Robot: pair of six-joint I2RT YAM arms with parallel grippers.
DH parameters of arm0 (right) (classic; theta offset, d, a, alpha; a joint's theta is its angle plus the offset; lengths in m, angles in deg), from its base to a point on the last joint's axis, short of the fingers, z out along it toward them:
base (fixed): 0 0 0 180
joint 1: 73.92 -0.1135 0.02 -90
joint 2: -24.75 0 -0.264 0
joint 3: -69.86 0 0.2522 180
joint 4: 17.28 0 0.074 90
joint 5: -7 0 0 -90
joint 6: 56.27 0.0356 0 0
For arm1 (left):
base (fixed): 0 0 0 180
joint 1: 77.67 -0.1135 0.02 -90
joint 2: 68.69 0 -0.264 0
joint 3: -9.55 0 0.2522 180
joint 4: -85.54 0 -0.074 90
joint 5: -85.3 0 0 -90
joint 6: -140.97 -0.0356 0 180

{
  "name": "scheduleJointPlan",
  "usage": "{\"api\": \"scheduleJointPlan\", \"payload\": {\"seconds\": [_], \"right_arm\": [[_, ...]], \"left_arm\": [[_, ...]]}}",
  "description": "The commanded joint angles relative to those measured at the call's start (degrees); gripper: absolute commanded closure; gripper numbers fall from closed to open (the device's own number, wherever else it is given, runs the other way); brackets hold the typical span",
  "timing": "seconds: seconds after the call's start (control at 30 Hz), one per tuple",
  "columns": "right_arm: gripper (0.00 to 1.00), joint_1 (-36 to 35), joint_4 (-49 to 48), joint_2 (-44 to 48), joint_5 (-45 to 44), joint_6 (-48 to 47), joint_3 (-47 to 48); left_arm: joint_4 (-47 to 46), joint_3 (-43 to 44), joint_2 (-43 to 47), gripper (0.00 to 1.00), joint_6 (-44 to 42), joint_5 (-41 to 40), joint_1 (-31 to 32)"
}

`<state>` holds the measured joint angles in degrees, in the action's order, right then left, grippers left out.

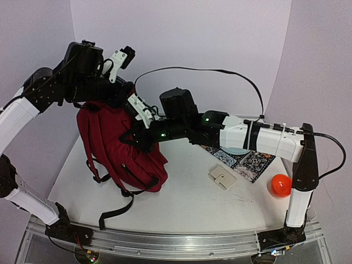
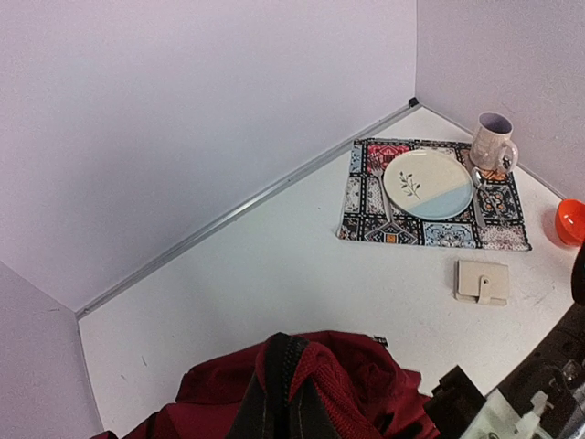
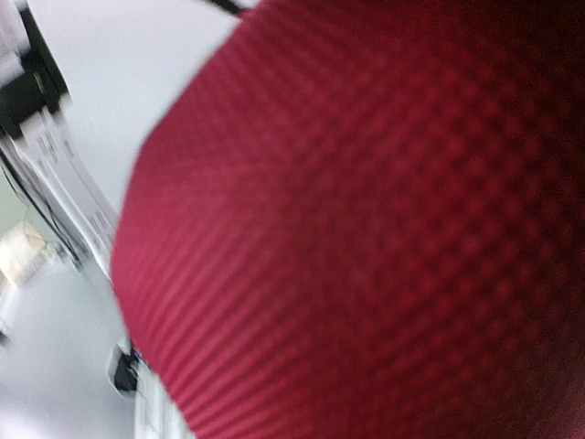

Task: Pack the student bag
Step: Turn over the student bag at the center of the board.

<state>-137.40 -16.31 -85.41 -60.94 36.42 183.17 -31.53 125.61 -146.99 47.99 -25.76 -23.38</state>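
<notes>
1. Posn: student bag (image 1: 118,148) stands upright left of centre in top view. Base on table (image 1: 187,212), top pulled toward upper left. Black straps (image 1: 116,208) trail to lower left.
2. L gripper (image 2: 285,355): jaws closed tight on bag's top edge, red fabric bunched round them, bottom centre of L wrist view.
3. R gripper (image 1: 138,137): jaws closed, nose pressed into bag's right flank, centre of top view. R wrist view is all blurred red weave, so can't tell if fabric is pinched.
4. Handling, est.: soft and limp, sags w/o support, probably light, not fragile. Cloth grips OK but folds. Best hold = top rim or zip edge, one side per arm, to spread the opening.
</notes>
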Motion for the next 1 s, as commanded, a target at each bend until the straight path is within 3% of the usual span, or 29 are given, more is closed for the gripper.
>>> {"api": "scheduleJointPlan", "payload": {"seconds": [0.0,0.2,0.4,0.53,0.6,0.77,0.97], "right_arm": [[1.00,-4.0,-14.9,0.4,4.0,12.0,3.6],[1.00,-1.9,-18.5,4.5,-15.8,23.6,-5.4],[1.00,4.6,-20.1,5.3,-22.0,38.3,-18.3],[1.00,7.5,-22.8,4.0,-22.1,43.4,-24.7],[1.00,9.1,-24.1,3.3,-22.1,45.0,-27.2],[1.00,11.2,-25.5,1.5,-22.1,47.8,-30.0],[1.00,11.1,-26.5,-0.4,-20.6,51.8,-33.0]], "left_arm": [[-17.6,12.7,-2.5,1.00,-1.7,-3.7,0.3],[-18.0,13.3,-8.7,0.94,-1.7,-7.8,0.3],[-20.9,10.6,-13.4,0.55,1.2,-8.8,-0.9],[-23.2,8.2,-14.2,0.28,3.1,-8.4,-1.5],[-24.2,6.7,-14.2,0.18,4.9,-8.7,-1.8],[-24.8,-1.7,-12.3,0.09,9.1,-8.9,-2.3],[-24.7,-19.6,-6.1,0.07,19.3,-6.2,-2.3]]}}
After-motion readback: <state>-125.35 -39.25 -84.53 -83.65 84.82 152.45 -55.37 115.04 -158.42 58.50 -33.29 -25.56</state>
